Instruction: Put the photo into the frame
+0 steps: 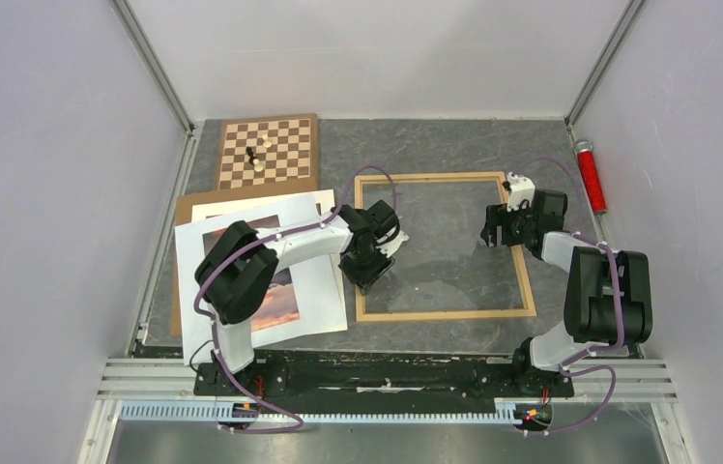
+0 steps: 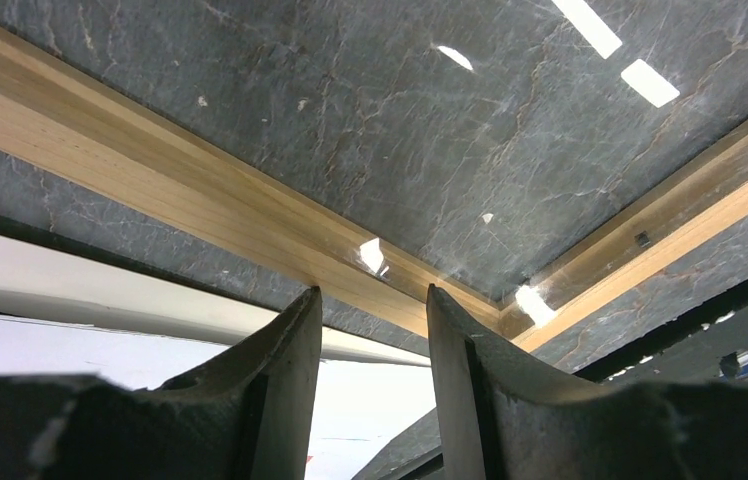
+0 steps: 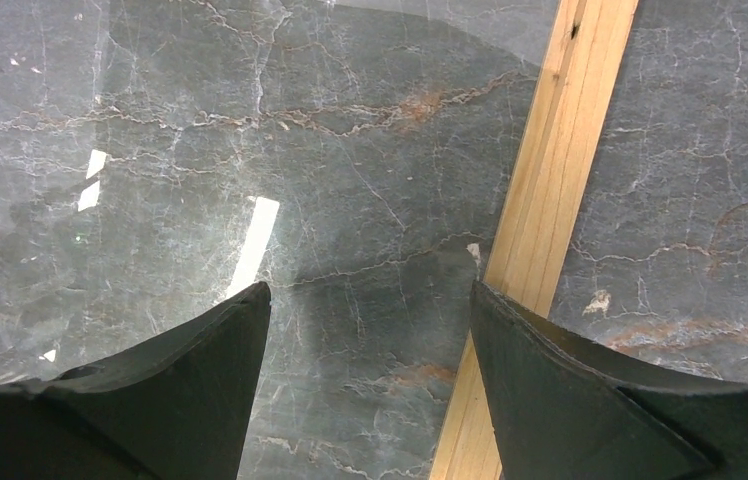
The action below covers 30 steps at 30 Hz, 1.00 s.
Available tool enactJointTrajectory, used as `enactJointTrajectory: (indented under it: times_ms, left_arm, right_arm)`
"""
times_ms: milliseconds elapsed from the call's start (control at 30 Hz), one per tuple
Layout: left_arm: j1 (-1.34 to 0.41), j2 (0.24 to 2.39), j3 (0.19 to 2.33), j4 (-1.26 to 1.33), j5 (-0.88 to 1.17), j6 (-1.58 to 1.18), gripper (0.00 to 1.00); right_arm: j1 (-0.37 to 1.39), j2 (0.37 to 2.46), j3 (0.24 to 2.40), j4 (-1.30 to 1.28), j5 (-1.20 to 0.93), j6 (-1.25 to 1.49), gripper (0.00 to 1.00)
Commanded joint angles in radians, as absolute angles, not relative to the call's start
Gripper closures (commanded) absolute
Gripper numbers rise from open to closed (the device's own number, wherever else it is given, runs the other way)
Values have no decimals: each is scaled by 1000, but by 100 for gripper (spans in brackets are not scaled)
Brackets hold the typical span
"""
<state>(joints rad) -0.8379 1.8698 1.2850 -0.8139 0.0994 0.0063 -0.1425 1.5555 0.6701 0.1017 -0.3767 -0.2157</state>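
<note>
The frame of light wood lies flat in the middle of the table, with a glossy pane inside it. The photo, orange and dark, lies to its left on a white mat, mostly hidden by my left arm. My left gripper hangs open and empty over the frame's left border, fingertips near the corner. My right gripper stands wide open and empty just inside the frame's right border. In the wrist views each gripper, left and right, has only table or frame showing between its fingers, except for the white mat and sheets at the left.
A chessboard with a few pieces lies at the back left. A brown backing board and white sheets lie under the mat. A red cylinder rests by the right wall. Walls close in three sides.
</note>
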Motion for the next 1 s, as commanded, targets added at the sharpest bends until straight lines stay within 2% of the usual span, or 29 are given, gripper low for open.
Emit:
enactJointTrajectory:
  times_ms: [0, 800, 967]
  left_arm:
    - [-860, 1839, 1268, -812, 85, 80, 50]
    - [-876, 1832, 1334, -784, 103, 57, 50]
    - [-817, 1825, 1394, -795, 82, 11, 50]
  right_arm:
    - [-149, 1539, 657, 105, -360, -237, 24]
    - [-142, 1567, 647, 93, -342, -239, 24]
    - [-141, 1565, 647, 93, -339, -239, 24]
